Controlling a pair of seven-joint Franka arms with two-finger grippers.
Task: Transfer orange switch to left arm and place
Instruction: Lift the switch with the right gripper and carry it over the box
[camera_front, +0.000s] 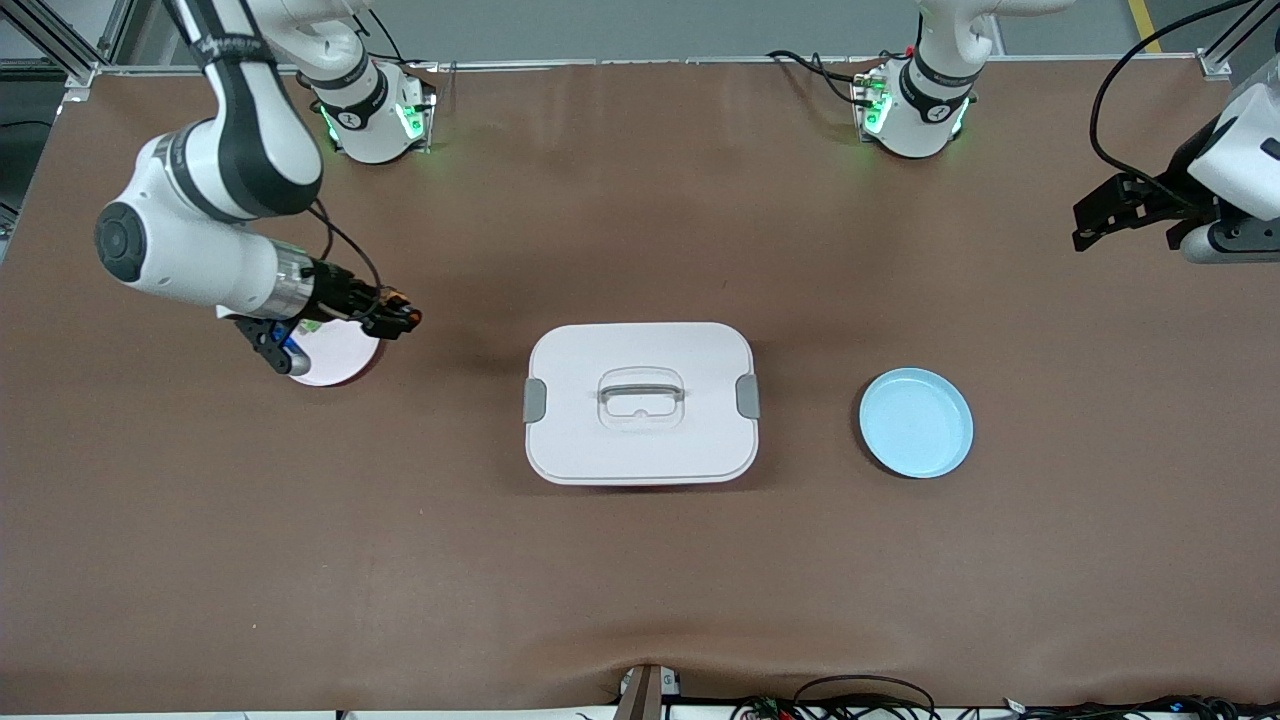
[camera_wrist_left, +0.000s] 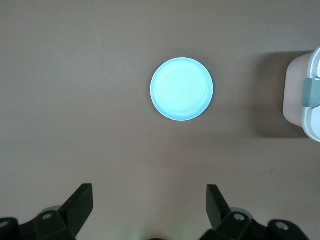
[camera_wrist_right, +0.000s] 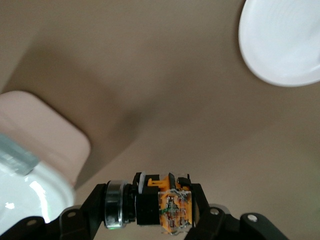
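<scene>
The right gripper (camera_front: 395, 312) is clamped on the orange switch (camera_wrist_right: 165, 205), held in the air over the worktop (camera_front: 640, 580) beside a white plate (camera_front: 335, 355). The box (camera_front: 640, 402) sits mid-worktop, between that plate and a blue plate (camera_front: 916, 422). The left gripper (camera_wrist_left: 150, 205) waits spread open, high over the left arm's end.

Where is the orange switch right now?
The orange switch is clamped in the right gripper, in the air beside the pink plate, toward the right arm's end.
</scene>
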